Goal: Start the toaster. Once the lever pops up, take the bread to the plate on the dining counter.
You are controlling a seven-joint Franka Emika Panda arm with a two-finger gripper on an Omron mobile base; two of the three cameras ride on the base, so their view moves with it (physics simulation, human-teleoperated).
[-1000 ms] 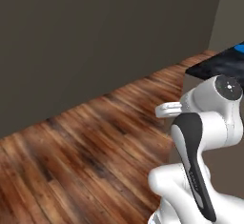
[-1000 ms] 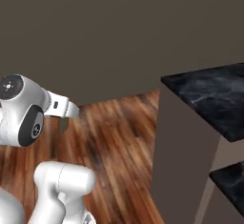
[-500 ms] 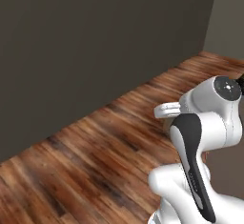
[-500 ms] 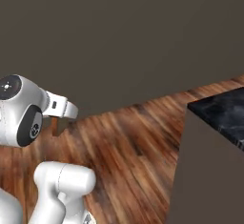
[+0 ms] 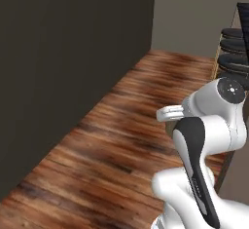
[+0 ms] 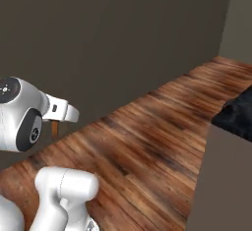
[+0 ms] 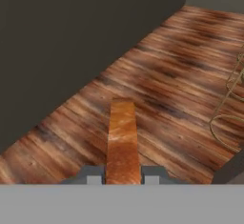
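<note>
Looking along the hand (image 7: 123, 180) through its own camera, I see the two dark finger tips pressed against either side of the bread (image 7: 122, 139), so the hand is closed on the slice and carries it edge-on, the orange-brown crust running away from me up the middle of the view. Under it lies only the wooden floor (image 7: 167, 89), planks streaked brown and reddish, with a dark plain wall (image 7: 71, 32) along one side. At the right edge of that view I make out thin tan wire loops, perhaps the legs of a stool; I cannot tell for certain.

From the right base camera I see the arm folded back near the lower left, its white wrist sticking out toward the wall, and a small sliver of the bread (image 6: 54, 128) hanging just below it, above the floor. At the right edge of this view a corner of the black, white-veined top of the dining counter (image 6: 238, 117) shows over its beige side panel, well apart from the slice.

From the left base camera I see the arm's upper joints at the lower right, and dark round seats of a row of stools beyond them at the far right.
</note>
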